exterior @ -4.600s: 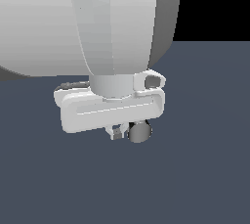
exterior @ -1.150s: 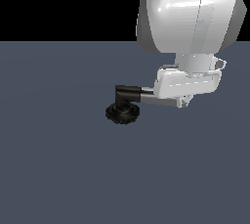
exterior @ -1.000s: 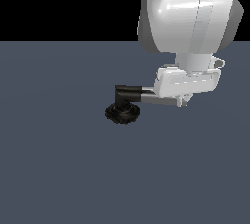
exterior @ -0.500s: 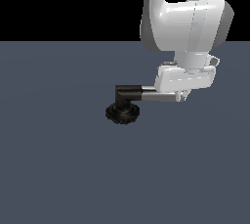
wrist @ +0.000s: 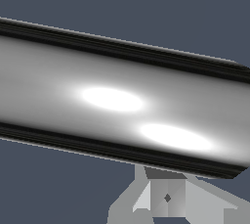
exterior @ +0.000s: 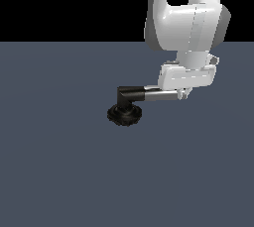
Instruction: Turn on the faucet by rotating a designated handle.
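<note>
The faucet stands on the grey floor in the exterior view, with its black ribbed round base and a short black elbow neck. The chrome handle runs from the elbow toward the exterior view's right, nearly level. My gripper sits at the handle's free end, fingers close together and pressed against the bar, not around it. In the wrist view the handle fills the frame as a shiny cylinder. The fingertips show just past its edge.
The white arm rises above the handle's free end. The flat grey floor surrounds the faucet, with no other objects in view.
My gripper has shifted slightly up in the exterior view with the handle's free end, so the bar now lies closer to level. The base has not moved.
</note>
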Robot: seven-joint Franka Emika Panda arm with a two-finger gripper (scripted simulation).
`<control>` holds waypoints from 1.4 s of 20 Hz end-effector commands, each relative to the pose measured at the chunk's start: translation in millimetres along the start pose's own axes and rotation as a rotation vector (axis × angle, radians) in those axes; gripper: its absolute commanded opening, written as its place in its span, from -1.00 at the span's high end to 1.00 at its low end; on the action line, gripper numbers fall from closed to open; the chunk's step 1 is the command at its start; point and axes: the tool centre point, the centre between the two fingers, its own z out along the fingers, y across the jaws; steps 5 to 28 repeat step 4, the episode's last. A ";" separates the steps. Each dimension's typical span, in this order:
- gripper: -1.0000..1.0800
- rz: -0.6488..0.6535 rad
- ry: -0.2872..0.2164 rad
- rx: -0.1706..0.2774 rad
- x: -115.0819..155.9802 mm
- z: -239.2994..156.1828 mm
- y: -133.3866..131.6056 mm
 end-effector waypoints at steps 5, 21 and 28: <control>1.00 0.003 -0.001 -0.002 9.5 2.9 11.4; 1.00 0.003 -0.001 -0.002 9.5 2.9 11.4; 1.00 0.003 -0.001 -0.002 9.5 2.9 11.4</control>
